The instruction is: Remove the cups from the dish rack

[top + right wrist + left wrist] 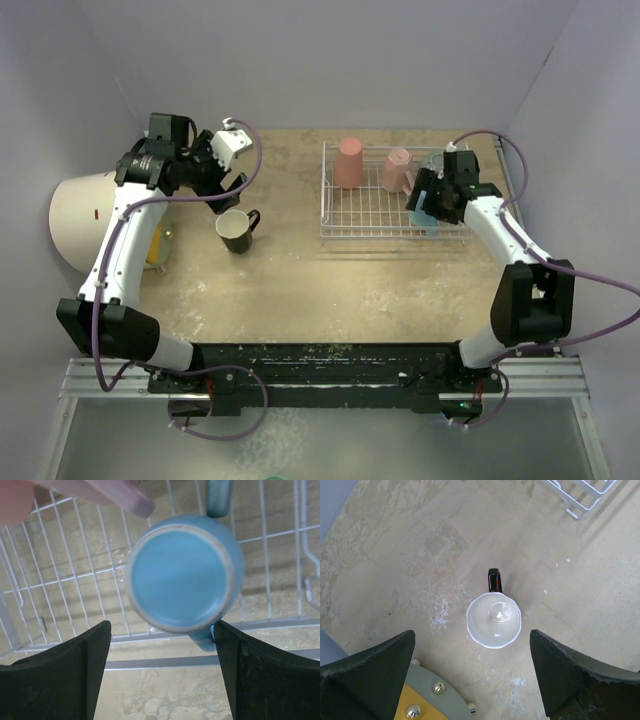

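- Top external: the left gripper (228, 190) hangs over the table with its jaws spread. The black mug (237, 231) stands upright just on the near side of it and apart from it, handle to the right.
- Behind the left arm, on its outer side, lies a large cream drum (82, 220).
- The right gripper (430, 203) is inside the dish rack (360, 215) at its right end, directly over the light blue mug (424, 214).
- To that gripper's left in the rack stand the pale pink mug (398, 169) and, further left, the salmon-red tumbler (349, 162). A dark grey-blue mug (434, 161) sits just beyond the gripper.
- Left wrist: the left fingers (375, 675) are wide apart and hold nothing. The black mug (494, 620) sits just ahead of the fingertips, centred between them and touching neither. Its white inside faces up and its handle points away from the hand.
- A corner of the dish rack (580, 500) shows far ahead to the right.
- Right wrist: the right fingers (265, 675) are wide open. The light blue mug (182, 577) stands upside down on the dish rack (75, 575) wires, its lower edge just between the fingertips. Whether the right finger touches the mug, I cannot tell.
- Ahead and left of the hand is the pale pink mug (100, 492). Straight ahead is the dark grey-blue mug (219, 497), only partly in view.
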Robot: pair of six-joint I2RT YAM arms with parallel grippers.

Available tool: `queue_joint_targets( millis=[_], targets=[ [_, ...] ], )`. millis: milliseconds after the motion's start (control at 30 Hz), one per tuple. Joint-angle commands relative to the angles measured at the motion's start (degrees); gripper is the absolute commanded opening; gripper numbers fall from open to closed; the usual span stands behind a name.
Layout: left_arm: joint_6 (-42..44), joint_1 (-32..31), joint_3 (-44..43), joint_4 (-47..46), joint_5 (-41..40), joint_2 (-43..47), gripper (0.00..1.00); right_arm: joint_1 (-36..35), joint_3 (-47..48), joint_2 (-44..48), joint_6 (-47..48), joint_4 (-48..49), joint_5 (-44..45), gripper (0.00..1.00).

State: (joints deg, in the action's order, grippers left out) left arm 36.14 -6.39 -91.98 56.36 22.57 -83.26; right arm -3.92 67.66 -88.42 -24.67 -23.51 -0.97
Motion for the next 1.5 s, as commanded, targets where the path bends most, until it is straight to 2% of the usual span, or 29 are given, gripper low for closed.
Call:
queue_joint_targets(
  millis=[0, 233, 433, 533, 633, 700, 767, 933, 1200, 1300, 1467],
  targets=[
    [-1.6, -0.1, 0.1, -0.3, 1.8, 2.5, 0.99, -4.1, 2.9, 0.1, -0.9, -1.6, 5.3, 0.82],
    [-0.9, -0.1, 0.2, -0.2, 1.9, 3.8, 0.99, -5.7, 1.7, -0.6, -4.0, -5.2, 19.1, 0.64],
    [-1.2, -0.1, -0.4, 0.1, 2.1, 3.8, 0.99, -6.9, 1.0, -1.0, -6.8, -4.5, 21.4, 0.56],
    [-1.7, -0.1, -0.6, 0.4, 2.4, 3.9, 0.99, -8.1, 0.5, -1.9, -7.6, -2.9, 21.5, 0.48],
    [-1.4, -0.1, -0.3, 1.4, 3.1, 4.3, 0.99, -9.6, 0.8, -3.5, -8.0, -2.3, 21.4, 0.33],
    [-1.2, -0.2, 0.2, 1.6, 3.6, 4.8, 0.99, -10.5, 1.1, -4.0, -8.1, -2.3, 21.5, 0.13],
    [-0.7, -0.1, 0.9, 1.6, 4.1, 5.6, 0.99, -11.3, 1.8, -3.7, -8.2, -2.8, 22.4, 0.0],
    [2.0, -0.1, 3.7, 0.9, 6.7, 8.4, 0.99, -12.4, 5.1, 0.8, -8.0, -5.0, 22.8, 0.0],
    [7.7, -0.1, 8.7, -0.9, 16.0, 13.4, 0.99, -17.5, 12.7, 7.9, -8.7, -8.9, 20.3, 0.0],
    [10.5, -0.1, 11.1, -2.2, 20.1, 15.7, 0.99, -19.1, 15.0, 10.3, -10.8, -9.8, 16.1, 0.0],
    [14.4, -0.2, 15.9, -9.3, 23.9, 21.5, 0.99, -22.4, 16.5, 13.6, -16.4, -7.1, 3.7, 0.0]
  ],
)
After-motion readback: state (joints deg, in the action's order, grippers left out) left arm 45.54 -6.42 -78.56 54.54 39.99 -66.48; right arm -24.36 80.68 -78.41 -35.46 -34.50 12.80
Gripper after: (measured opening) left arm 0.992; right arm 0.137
